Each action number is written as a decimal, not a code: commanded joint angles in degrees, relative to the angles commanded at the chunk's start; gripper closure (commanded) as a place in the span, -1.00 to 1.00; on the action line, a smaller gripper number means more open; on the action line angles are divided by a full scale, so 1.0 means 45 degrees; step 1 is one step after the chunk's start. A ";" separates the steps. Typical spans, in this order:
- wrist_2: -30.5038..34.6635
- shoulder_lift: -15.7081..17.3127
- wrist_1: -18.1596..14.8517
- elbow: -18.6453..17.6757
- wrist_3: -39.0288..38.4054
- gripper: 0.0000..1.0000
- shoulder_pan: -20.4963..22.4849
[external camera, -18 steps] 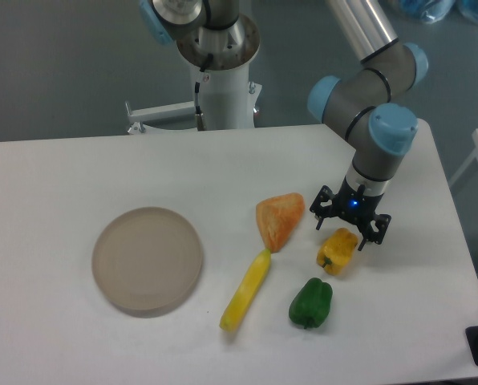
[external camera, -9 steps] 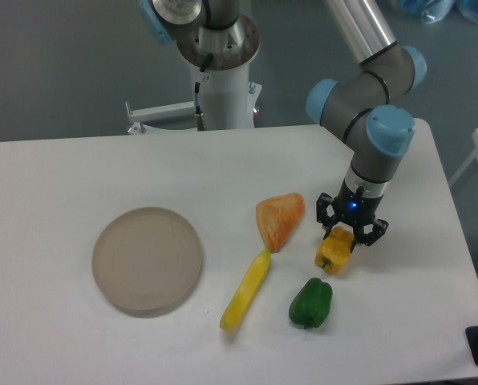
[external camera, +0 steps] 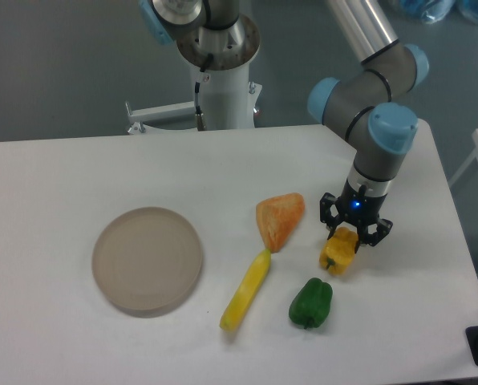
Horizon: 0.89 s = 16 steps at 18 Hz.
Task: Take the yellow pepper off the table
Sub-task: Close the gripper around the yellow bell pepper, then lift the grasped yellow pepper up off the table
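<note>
We saw hand (external camera: 354, 237) clamped on yellow pepper (external camera: 338, 251) | right of frame centre | pepper's underside at white bench (external camera: 78, 176); lift unclear

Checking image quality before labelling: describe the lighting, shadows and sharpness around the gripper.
Fixed camera: even, soft light with no glare on the table; only a faint shadow under the yellow pepper; the gripper is slightly soft, its blue light clearly visible.

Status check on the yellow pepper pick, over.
Gripper jaws closed around the yellow pepper. Pepper low at the table; lift not confirmed. Green pepper and orange wedge nearby, neither touching.
</note>
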 joint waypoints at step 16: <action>0.0682 0.0548 -0.0566 0.1935 0.0468 0.26 0.0078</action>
